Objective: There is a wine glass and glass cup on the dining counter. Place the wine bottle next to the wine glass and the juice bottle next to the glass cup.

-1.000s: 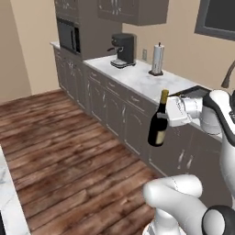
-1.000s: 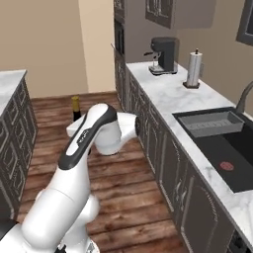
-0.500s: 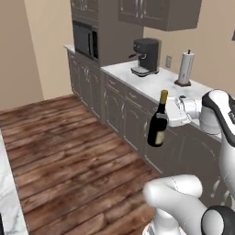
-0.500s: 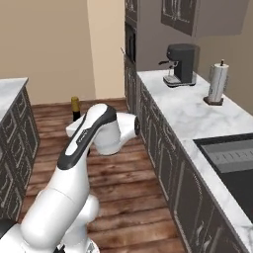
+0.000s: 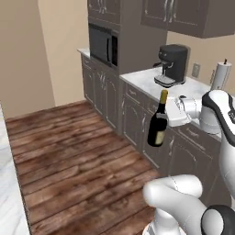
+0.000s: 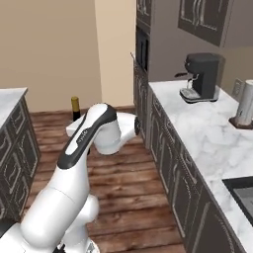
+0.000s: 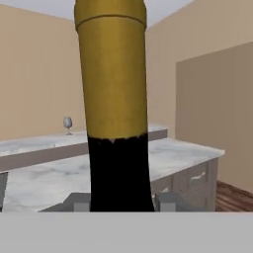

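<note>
My gripper (image 5: 169, 114) is shut on the neck of the wine bottle (image 5: 158, 123), a dark bottle with a gold foil top, held upright in the air in front of the kitchen cabinets. In the hand view the bottle's neck (image 7: 116, 99) rises right in front of the camera between the two fingertips of the gripper (image 7: 122, 202). Far behind it a small wine glass (image 7: 67, 123) stands on the raised white dining counter (image 7: 34, 144). The bottle's gold top (image 6: 75, 104) peeks over my arm in the right base view. The juice bottle and the glass cup are out of view.
A marble worktop (image 6: 197, 123) on dark cabinets carries a coffee machine (image 5: 172, 64) and a paper towel roll (image 5: 220, 75). A microwave (image 5: 103, 45) sits in the tall unit. Open wooden floor (image 5: 69, 147) lies to the left. A lower marble counter (image 7: 173, 150) stands before the dining counter.
The whole scene has slid rightwards in both base views, so the base has moved. The bottle stays in the shut gripper at the same place relative to the arm.
</note>
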